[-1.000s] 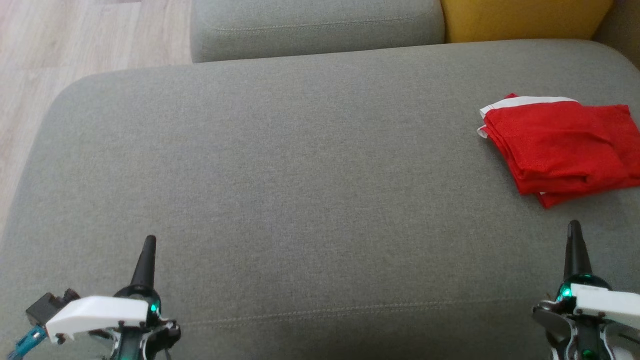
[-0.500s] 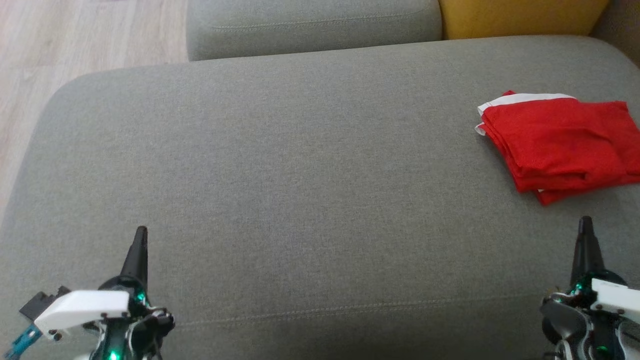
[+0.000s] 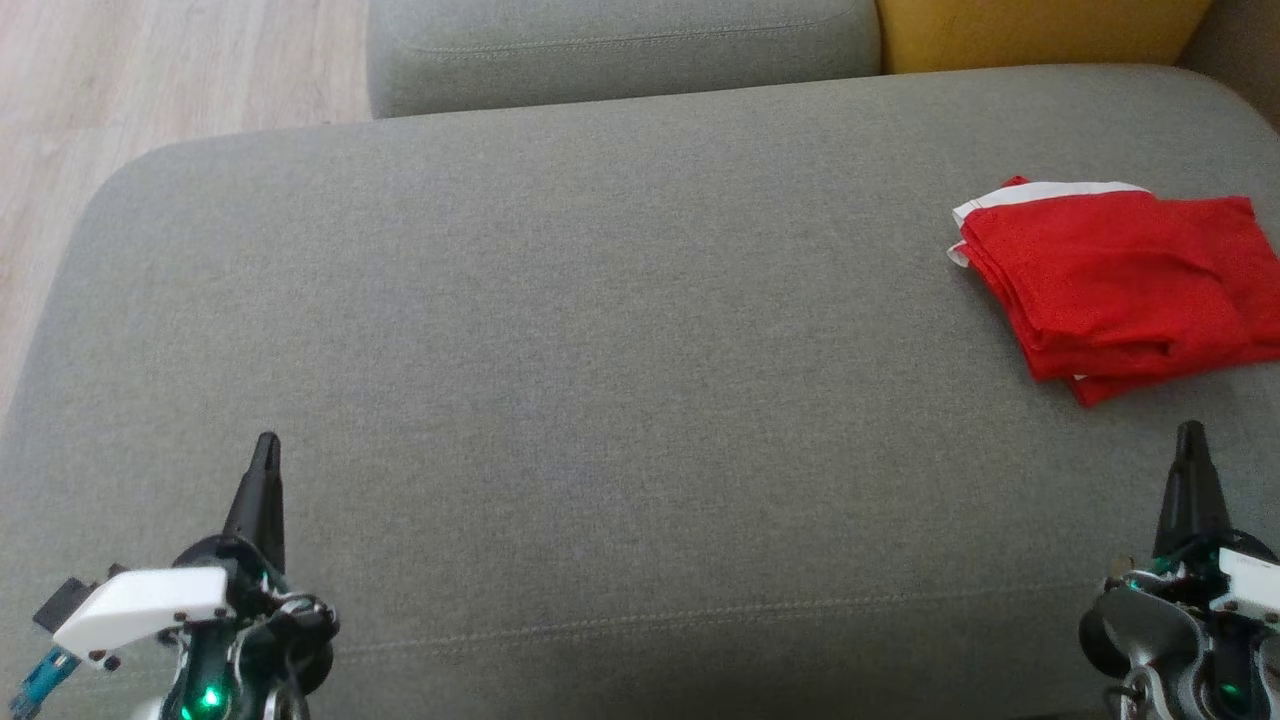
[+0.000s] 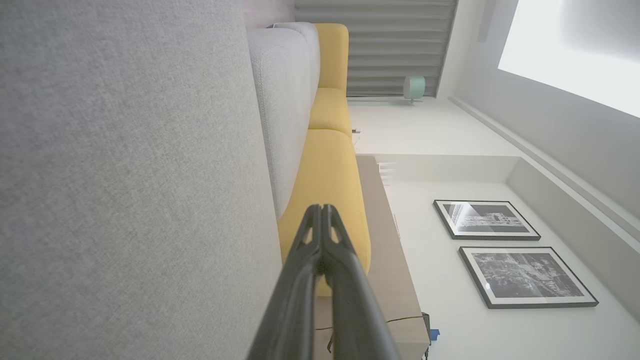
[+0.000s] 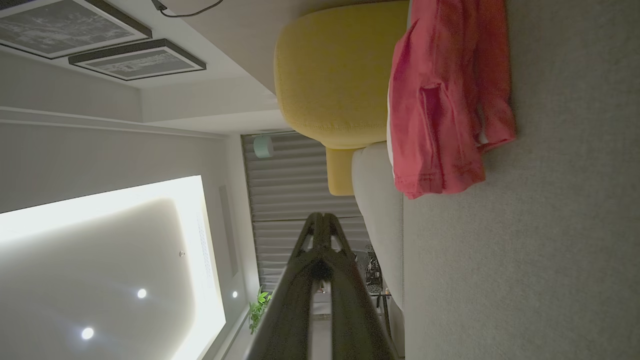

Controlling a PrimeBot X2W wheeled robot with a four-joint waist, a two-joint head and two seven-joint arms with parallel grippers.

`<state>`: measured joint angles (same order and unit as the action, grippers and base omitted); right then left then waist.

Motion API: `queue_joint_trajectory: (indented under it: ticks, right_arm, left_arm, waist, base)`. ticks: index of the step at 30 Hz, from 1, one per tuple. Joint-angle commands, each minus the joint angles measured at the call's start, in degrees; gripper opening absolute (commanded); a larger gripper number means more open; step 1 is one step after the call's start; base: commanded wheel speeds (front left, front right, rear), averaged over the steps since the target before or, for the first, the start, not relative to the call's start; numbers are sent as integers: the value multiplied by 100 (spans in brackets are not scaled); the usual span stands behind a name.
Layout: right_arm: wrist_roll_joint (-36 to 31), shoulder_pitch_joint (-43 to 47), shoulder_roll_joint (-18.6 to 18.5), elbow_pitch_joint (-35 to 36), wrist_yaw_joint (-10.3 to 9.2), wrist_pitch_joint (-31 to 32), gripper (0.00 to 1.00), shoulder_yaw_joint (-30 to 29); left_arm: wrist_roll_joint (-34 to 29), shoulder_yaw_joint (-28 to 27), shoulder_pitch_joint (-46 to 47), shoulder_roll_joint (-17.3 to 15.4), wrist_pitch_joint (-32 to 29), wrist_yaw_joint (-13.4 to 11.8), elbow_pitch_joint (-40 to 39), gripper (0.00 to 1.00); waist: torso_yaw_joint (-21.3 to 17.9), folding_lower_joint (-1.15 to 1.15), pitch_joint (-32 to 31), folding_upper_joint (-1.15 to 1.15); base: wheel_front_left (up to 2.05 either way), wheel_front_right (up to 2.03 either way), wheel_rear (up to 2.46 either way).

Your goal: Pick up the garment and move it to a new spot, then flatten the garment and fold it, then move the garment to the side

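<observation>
The garment (image 3: 1115, 280) is red with a white trim, folded into a compact stack at the far right of the grey sofa seat (image 3: 600, 350); the right wrist view shows the garment (image 5: 445, 100) lying on the grey cushion. My left gripper (image 3: 265, 445) rests at the lower left, shut and empty, its fingers pressed together in the left wrist view (image 4: 321, 209). At the lower right, my right gripper (image 3: 1190, 432) is shut and empty, a short way in front of the garment; its own view shows the gripper (image 5: 322, 217) with tips together.
A grey back cushion (image 3: 620, 50) and a yellow cushion (image 3: 1040, 35) line the far edge. Wooden floor (image 3: 150, 80) lies past the seat's left edge. The wrist views show walls with framed pictures (image 4: 505, 250) and a window blind.
The left gripper has drifted left and the right gripper right, so they stand further apart, both still shut. The head camera shifted a little. The garment lies as before.
</observation>
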<state>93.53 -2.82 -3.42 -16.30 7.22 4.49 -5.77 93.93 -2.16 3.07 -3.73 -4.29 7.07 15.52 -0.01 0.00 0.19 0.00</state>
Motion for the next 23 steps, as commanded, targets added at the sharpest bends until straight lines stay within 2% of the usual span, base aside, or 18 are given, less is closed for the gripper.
queue_joint_trajectory:
  ticks: [1, 23]
  right_arm:
    - [17, -320, -79, 239, 26, 52, 0, 109]
    - [-20, -324, -48, 236, 26, 87, 0, 66]
  left_arm:
    - [19, -202, 293, -84, -32, 42, -159, 0]
    - [-25, -254, 296, -46, -74, 42, -156, 0]
  waist:
    - [1, 0, 0, 0]
    - [1, 0, 0, 0]
  base:
    - [0, 0, 0]
    - [0, 0, 0]
